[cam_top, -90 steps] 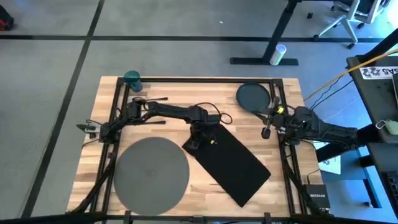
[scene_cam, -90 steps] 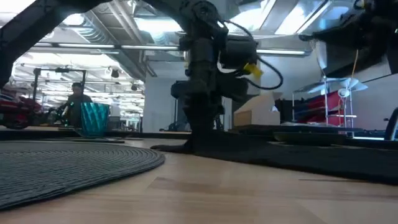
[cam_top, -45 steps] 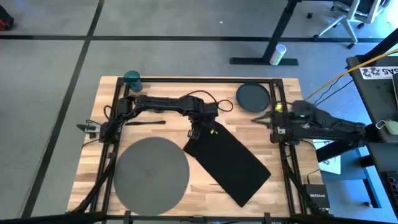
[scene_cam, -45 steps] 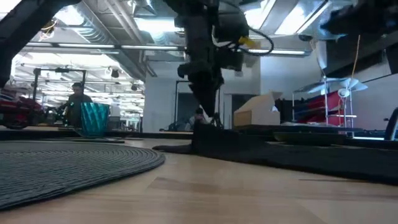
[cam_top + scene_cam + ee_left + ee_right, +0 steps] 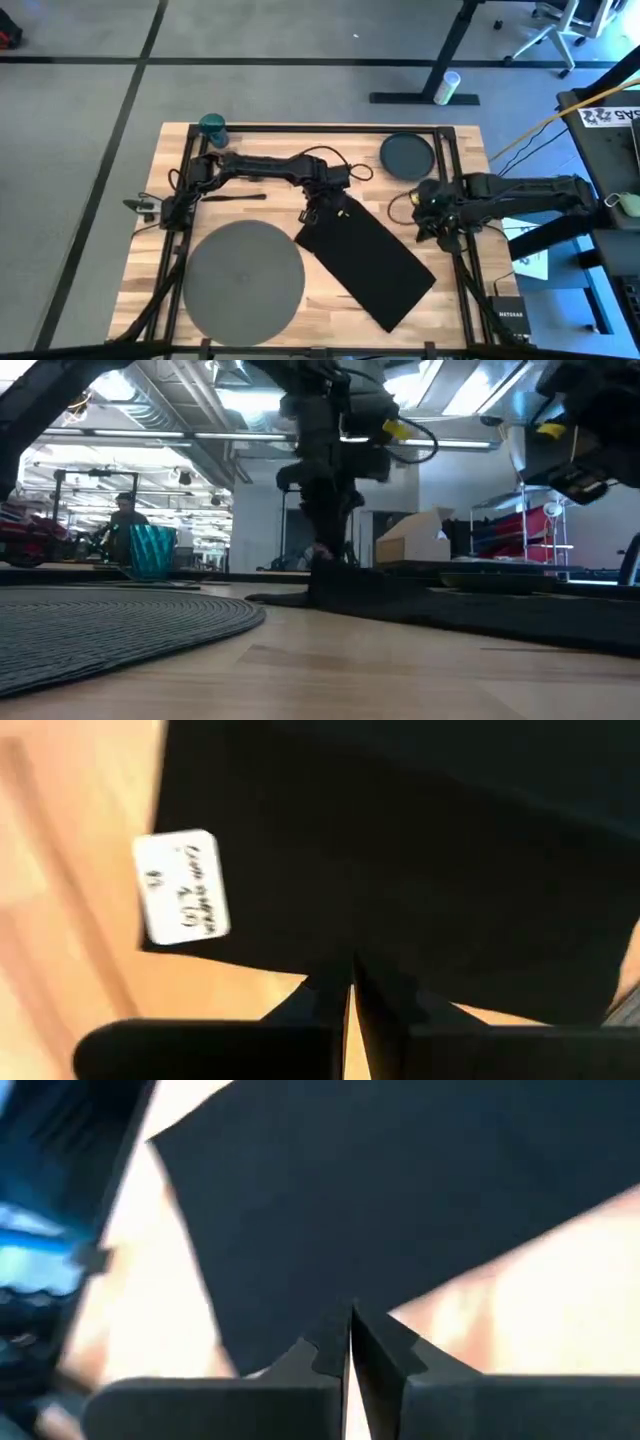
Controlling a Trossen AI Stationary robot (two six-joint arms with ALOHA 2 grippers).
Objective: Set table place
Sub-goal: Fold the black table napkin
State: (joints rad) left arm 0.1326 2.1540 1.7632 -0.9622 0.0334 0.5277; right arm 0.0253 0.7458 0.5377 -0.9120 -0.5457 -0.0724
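Right end effector point(image 5: 428, 222) has swung in from beside the plate point(image 5: 406, 154) to just off the napkin point(image 5: 365, 257), fingers clenched empty; left end effector point(image 5: 312, 213), also clenched, sits at the napkin's far corner, risking collision or dragging cloth across the tabletop point(image 5: 300, 300).

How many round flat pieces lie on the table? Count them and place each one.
2. The large grey mat lies at the table's near left corner, beside the black napkin. The smaller dark plate sits at the far right corner. None appears hidden.
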